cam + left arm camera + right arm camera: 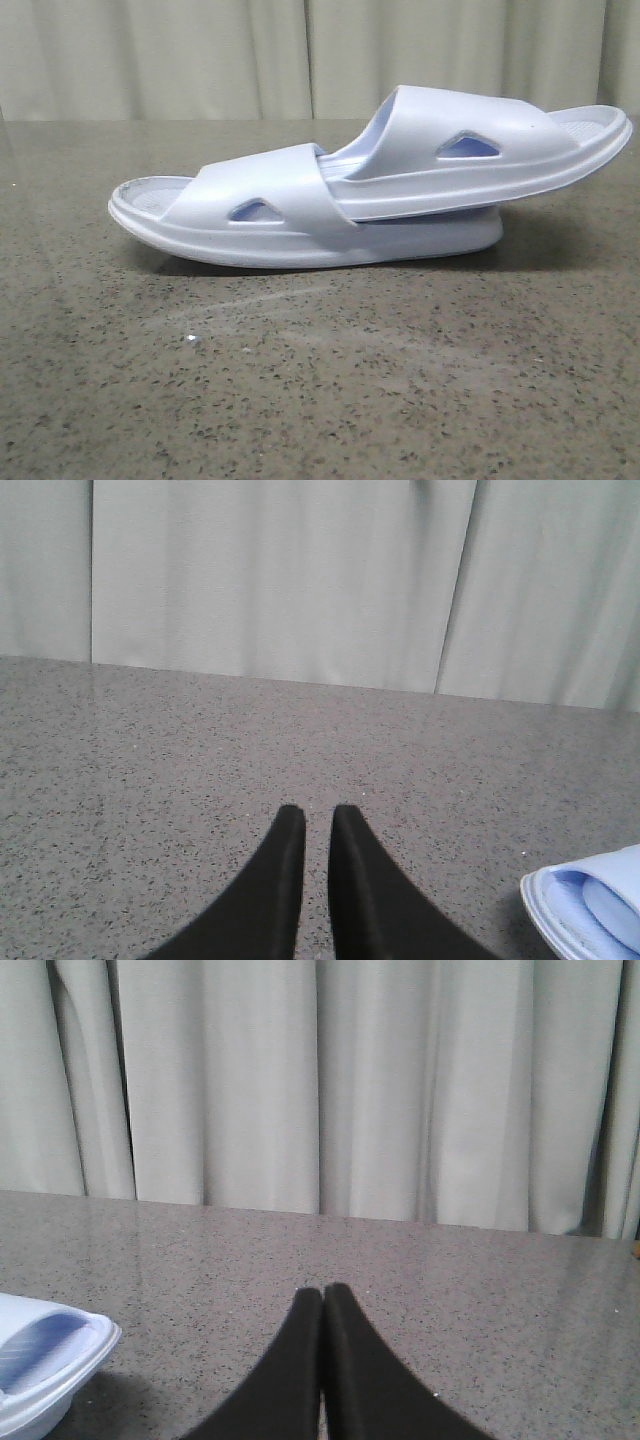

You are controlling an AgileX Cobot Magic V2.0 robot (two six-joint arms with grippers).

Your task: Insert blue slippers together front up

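The two pale blue slippers lie on the table in the front view, slid into each other. The lower slipper lies flat with its strap to the left. The upper slipper is pushed in under that strap and rises to the right. Neither gripper shows in the front view. My left gripper is empty, its fingers a narrow gap apart, with a slipper end off to its side. My right gripper is shut and empty, with a slipper end off to its side.
The speckled grey stone table stretches in front of the slippers. A pale curtain hangs behind the table's far edge.
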